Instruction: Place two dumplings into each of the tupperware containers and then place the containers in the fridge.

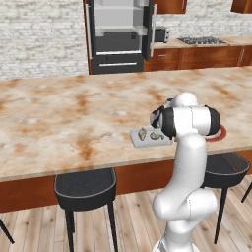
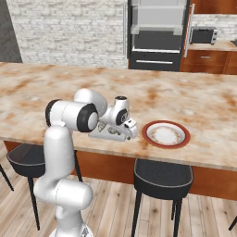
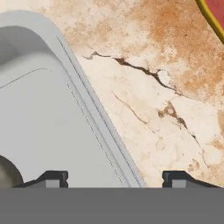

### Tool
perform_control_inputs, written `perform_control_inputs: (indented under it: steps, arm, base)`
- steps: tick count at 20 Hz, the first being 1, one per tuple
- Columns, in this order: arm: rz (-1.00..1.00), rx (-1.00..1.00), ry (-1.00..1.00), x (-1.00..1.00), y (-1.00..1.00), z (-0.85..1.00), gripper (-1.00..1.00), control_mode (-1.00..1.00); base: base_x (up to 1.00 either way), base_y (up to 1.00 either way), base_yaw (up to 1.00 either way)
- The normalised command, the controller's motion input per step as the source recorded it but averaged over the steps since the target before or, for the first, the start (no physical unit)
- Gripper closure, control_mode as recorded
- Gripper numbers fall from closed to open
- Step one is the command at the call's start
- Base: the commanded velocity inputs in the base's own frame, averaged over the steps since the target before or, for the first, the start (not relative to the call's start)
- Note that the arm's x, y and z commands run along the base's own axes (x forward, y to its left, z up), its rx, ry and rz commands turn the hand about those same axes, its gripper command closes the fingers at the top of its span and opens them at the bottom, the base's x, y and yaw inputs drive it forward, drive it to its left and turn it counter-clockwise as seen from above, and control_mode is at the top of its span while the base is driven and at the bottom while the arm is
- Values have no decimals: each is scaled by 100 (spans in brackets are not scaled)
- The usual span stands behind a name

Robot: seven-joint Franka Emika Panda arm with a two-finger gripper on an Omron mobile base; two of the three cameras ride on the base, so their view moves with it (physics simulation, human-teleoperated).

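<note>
Two rear base views share the counter [image 1: 74,113] — hand view looks close, downward.

Kitchen backdrop from my remote station: marble, brick, wood.

I look across a long counter of cream marble veined with rust-orange [image 1: 74,113], fronted by reddish-brown wood. Under its near edge stand dark grey bucket-seat stools on thin black legs [image 1: 84,189], on a pale wooden plank floor [image 1: 133,216]. Behind runs a whitewashed brick wall [image 1: 42,37]. Reddish-brown wooden base cabinets [image 1: 197,56] line the far right, carrying a black gas hob [image 1: 202,41] and a small silver toaster oven [image 2: 203,35]. Light is flat and even.
</note>
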Motion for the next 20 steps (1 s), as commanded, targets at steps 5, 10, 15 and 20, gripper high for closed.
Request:
perform_control_inputs:
  steps: [5,10,15,20]
  arm:
    - [0,0,-20,-19,24,-61,100,-100]
    - [-6,0,-4,-4,20,-16,100,-100]
    - [-18,0,16,-26,13,35,100,-100]
    - [-11,0,9,-32,39,23,100,-100]
  base:
    - [0,0,0]
    - [0,0,0]
    - [0,0,0]
    - [0,0,0]
